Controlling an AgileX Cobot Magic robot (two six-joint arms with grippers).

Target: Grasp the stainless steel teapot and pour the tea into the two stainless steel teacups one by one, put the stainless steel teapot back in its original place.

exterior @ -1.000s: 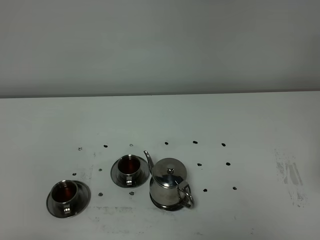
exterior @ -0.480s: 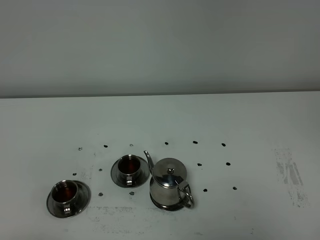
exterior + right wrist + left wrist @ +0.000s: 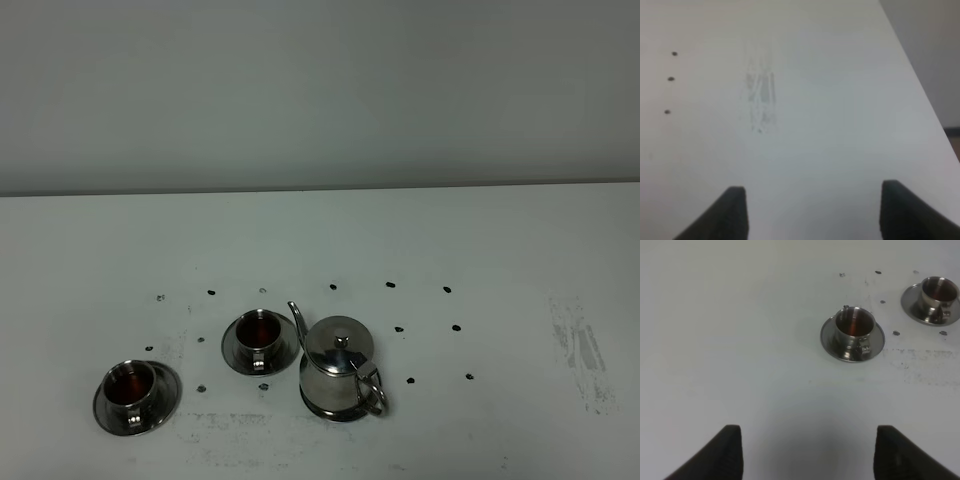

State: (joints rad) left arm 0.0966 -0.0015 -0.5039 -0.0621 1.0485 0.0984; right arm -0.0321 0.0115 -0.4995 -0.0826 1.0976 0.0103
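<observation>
Stainless steel teapot (image 3: 338, 372) upright on the white table (image 3: 500, 260), lid on, spout toward the cups, loop handle on the side away from them. Nearer teacup (image 3: 259, 332) just beside the teapot's spout, on its own saucer, dark reddish tea visible inside. Farther teacup (image 3: 130, 388) well apart from the teapot, beyond the first cup, also on a saucer and also showing tea. By that look, pouring probably done and teapot set down; nothing gripping it.

Left gripper (image 3: 807, 452) spread wide, holding nothing, hovering over bare table with the farther teacup (image 3: 854, 326) ahead of it and the nearer teacup (image 3: 939, 293) beyond. Right gripper (image 3: 812, 212) likewise spread wide and empty, over a scuffed patch (image 3: 761, 97) of table far from the teapot, on its handle side, near the table edge. Neither arm visible in the high view.

Risks from here: any sweep by the left arm back across the table could clip the farther teacup and slop tea over its saucer. A careless re-approach by the right arm could nudge the loop handle and swing the thin spout into the nearer teacup, so close beside it.
</observation>
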